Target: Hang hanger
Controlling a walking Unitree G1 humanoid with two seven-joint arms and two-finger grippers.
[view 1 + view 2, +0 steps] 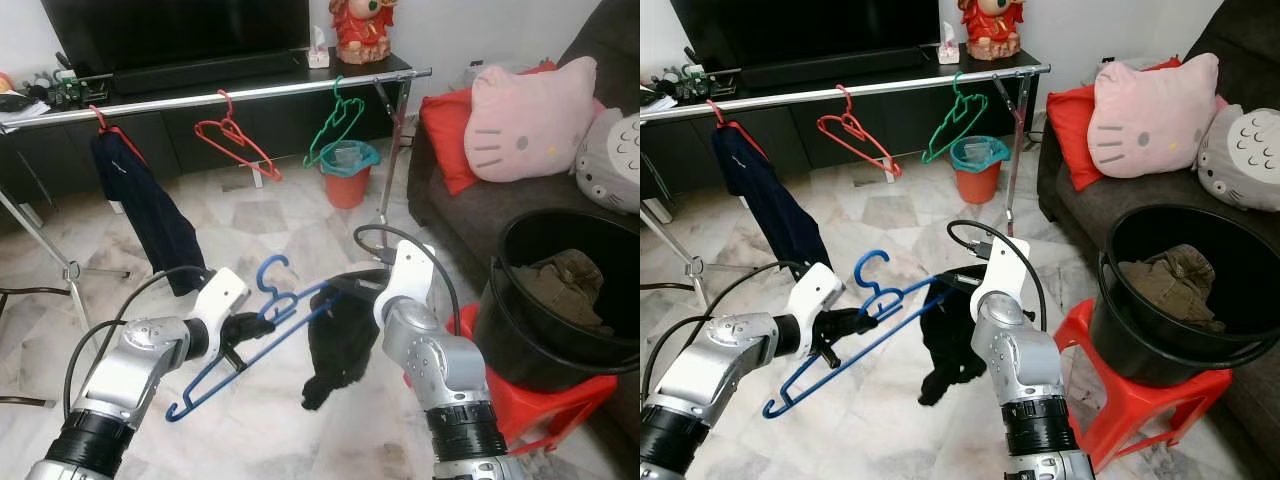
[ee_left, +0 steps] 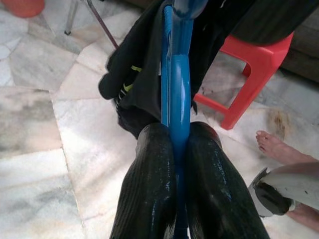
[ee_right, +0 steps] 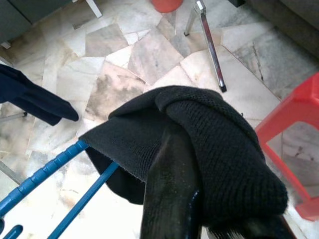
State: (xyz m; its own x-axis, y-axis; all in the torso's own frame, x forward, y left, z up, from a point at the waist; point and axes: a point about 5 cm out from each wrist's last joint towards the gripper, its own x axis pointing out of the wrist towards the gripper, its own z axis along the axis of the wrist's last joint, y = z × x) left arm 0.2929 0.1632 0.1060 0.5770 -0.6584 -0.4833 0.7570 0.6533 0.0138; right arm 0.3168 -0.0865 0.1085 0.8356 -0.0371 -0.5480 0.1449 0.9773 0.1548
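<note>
The left gripper point(image 2: 175, 149) has its jaws clamped on the blue plastic hanger point(image 1: 235, 340), held low over the marble floor; the right gripper point(image 3: 199, 199) pinches a black knit garment point(image 1: 340, 340) draped on the hanger's far end. That garment could slide off as the hanger tilts, or the hook could miss the silver clothes rail point(image 1: 220, 97). Count: three hangers on the rail, one in hand, two buckets
</note>
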